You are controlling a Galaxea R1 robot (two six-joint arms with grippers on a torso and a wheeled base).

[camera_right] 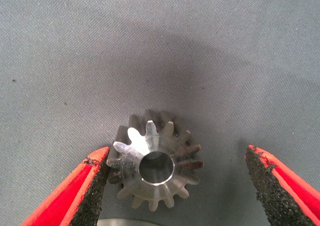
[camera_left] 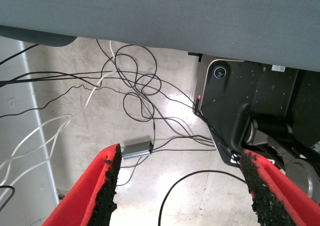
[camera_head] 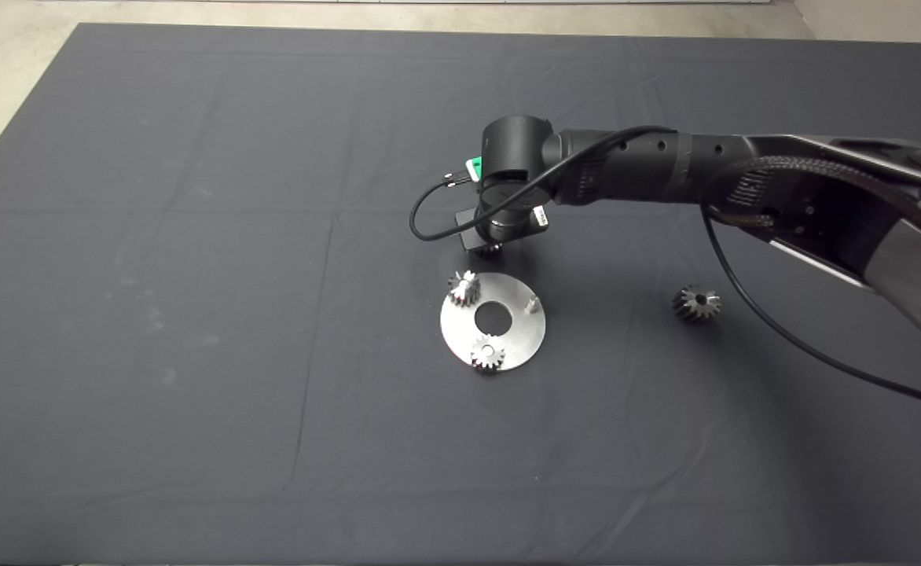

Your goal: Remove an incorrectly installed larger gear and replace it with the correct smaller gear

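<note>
- Steel disc (camera_head: 508, 334), flat, round, brushed finish, w/ big centre hole, lies on dark cloth-covered bench (camera_head: 193, 314), mid-mat.
- On disc: two small shiny toothed gears, one at the near rim (camera_head: 488, 354), one at the left rim (camera_head: 465, 288). Short bare pin (camera_head: 532, 302) stands at disc's right side, nothing on it.
- Larger gear (camera_head: 696, 303): flared, slanted teeth, dark flanks, small bore. Lies on cloth well to the right of disc, apart from everything.
- Right arm (camera_head: 704, 169) (black, cable looped off wrist) reaches in from right; its wrist is over the spot just beyond disc's far rim.
- Right claw (camera_right: 175, 186): released, red fingers w/ rough black pads (camera_right: 92, 196) spread wide either side of smaller gear (camera_right: 157, 166), no contact on either side.
- Smaller gear: bright face up, abt a dozen+ teeth, round bore, dark sides; sits flat on woven grey cloth, just beside disc edge. In head view only a few teeth peek out under the wrist (camera_head: 489, 250).
- Left claw (camera_left: 180, 196): parked off the bench, released, nothing between pads; sees pale floor w/ tangled cables and a small grey box.
</note>
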